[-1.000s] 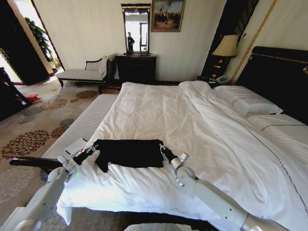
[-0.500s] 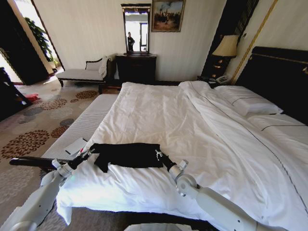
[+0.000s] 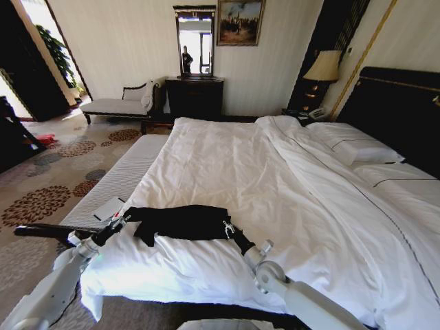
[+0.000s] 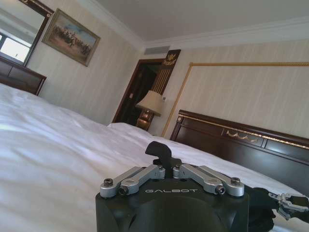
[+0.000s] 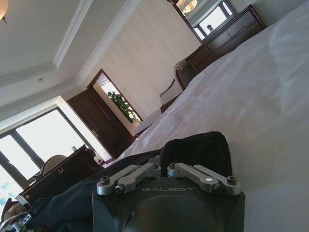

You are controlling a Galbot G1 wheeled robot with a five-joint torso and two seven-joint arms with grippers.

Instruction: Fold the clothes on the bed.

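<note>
Black T-shirt (image 3: pixel 180 221) stretched between both grippers' fingers on bed (image 3: pixel 289 179).

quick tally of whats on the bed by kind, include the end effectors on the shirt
black T-shirt: 1
white pillows: 2
end effectors: 2, left end effector and right end effector, one at each end of the shirt
total: 5

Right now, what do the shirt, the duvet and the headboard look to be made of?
Shirt: soft black fabric, probably cotton knit; matte, it bunches and sags between the left gripper and right gripper pinching its ends.
Duvet: white woven cloth, matte, with soft creases.
Headboard: dark wood by its look, polished, with gold trim; it shines in the left wrist view.
</note>
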